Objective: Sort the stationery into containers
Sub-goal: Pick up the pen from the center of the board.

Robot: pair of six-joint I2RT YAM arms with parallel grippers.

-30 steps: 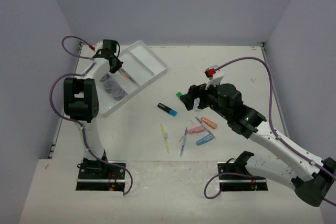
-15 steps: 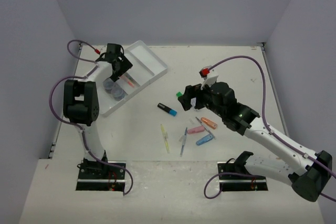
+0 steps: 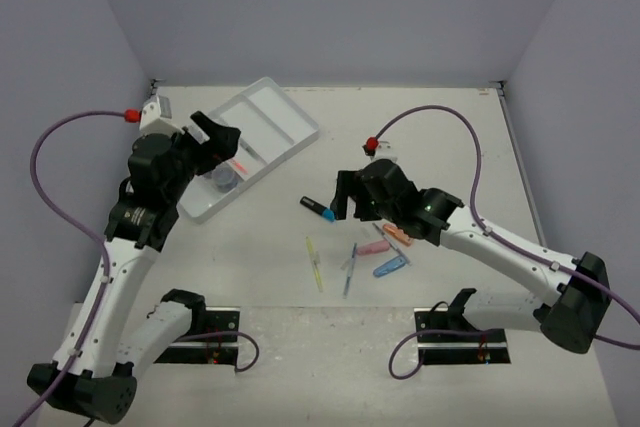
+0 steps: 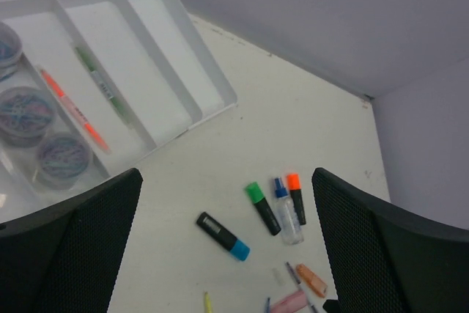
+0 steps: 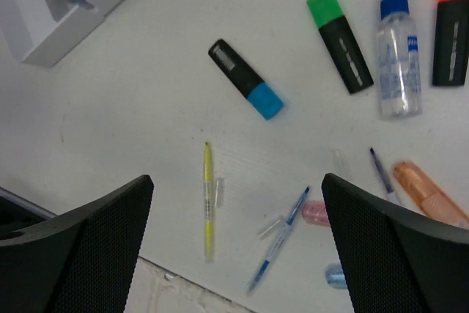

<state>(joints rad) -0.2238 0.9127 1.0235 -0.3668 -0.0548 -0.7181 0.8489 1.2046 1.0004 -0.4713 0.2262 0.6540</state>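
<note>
Stationery is lying partly inside the white tray (image 4: 179, 56) and mostly outside it. In one long compartment three clear round jars (image 4: 28, 111) are sitting in a row. An orange pen (image 4: 73, 111) and a green pen (image 4: 95, 80) are lying in the compartment beside them, as far as I can tell. The other compartments are showing nothing inside.

On the table (image 5: 110, 108), well apart from the tray, many items are waiting:
- a blue-capped highlighter (image 5: 245, 78), a green-capped highlighter (image 5: 341, 42) and an orange-capped highlighter (image 5: 451, 27)
- the bottle (image 5: 398, 49)
- a yellow pen (image 5: 208, 199) and a blue pen (image 5: 278, 240)
- the pink piece (image 5: 315, 212), the orange piece (image 5: 429, 196) and the blue piece (image 5: 335, 276)

I am judging that less than half of the sorting is done.

The left gripper (image 4: 226, 181) is hanging near the tray with fingers spread wide, gripping nothing. The right gripper (image 5: 236, 181) is hovering over the loose group, also spread wide and empty.
</note>
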